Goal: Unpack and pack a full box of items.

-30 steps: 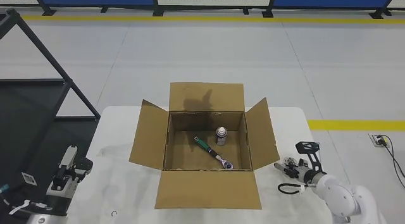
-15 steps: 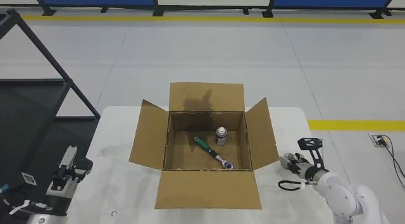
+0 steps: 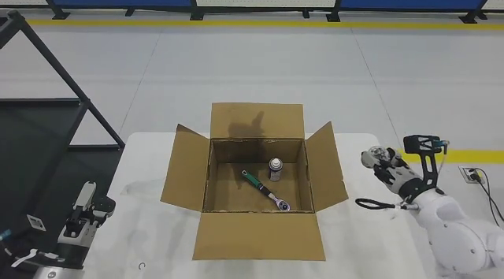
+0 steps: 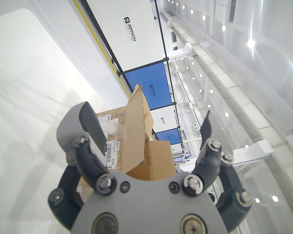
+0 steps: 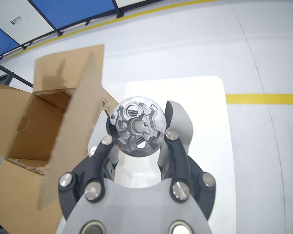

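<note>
The round metal part [image 5: 136,113] looks heavy, rigid and notched; we judge its rim the safest place to pinch. Our right gripper [image 5: 139,122] is clenched on that rim, above the table [image 5: 205,127], beside the open box [image 5: 70,127].

**Print on panels and box**

Far partition: a white panel [image 4: 127,29] and a blue panel [image 4: 152,91] each carry a small logo with one short word. On the left outer wall of the box [image 4: 136,113], a barcode label [image 4: 113,147], digits too small to read; handling symbols [image 4: 119,116] printed nearby.
</note>
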Available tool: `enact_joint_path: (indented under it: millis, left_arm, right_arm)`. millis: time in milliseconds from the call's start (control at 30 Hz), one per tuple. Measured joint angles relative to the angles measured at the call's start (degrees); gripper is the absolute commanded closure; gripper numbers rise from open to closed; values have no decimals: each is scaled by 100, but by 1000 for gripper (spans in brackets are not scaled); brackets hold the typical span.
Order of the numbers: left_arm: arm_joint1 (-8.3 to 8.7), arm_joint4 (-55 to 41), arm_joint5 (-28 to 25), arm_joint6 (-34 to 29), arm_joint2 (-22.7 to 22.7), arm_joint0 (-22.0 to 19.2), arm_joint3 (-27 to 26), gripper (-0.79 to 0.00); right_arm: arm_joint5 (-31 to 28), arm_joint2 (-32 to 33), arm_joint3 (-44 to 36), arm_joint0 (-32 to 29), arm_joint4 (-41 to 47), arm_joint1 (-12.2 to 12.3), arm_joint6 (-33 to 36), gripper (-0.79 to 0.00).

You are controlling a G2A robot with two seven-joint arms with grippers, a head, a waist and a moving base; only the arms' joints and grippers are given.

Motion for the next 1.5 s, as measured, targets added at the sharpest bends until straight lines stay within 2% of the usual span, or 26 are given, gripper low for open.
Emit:
enact_joint_path:
  millis: [233, 500, 633, 833, 967, 1067, 1500]
  left_arm:
    - [0, 0, 0, 0, 0, 0, 0, -785]
    - [0, 0, 0, 0, 0, 0, 0, -785]
    - [0, 0, 0, 0, 0, 0, 0, -785]
    - [0, 0, 0, 0, 0, 0, 0, -785]
    - [0, 0, 0, 0, 0, 0, 0, -785]
    - [0, 0, 0, 0, 0, 0, 0, -785]
    - [0, 0, 0, 0, 0, 0, 0, -785]
  right_arm:
    - [-18, -605, -591, 338, -1, -6, 150, 0]
    - [76, -2104, -527, 1018, -447, -107, 241, 0]
    - [248, -2984, -9, 1600, -609, -230, 324, 0]
    - [502, -4115, 1369, 2761, -311, -526, 644, 0]
    - [462, -4737, 2450, 3547, 147, -782, 850, 0]
    - [361, -4939, 2981, 3854, 362, -873, 1034, 0]
    - [426, -4948, 3055, 3725, 310, -879, 889, 0]
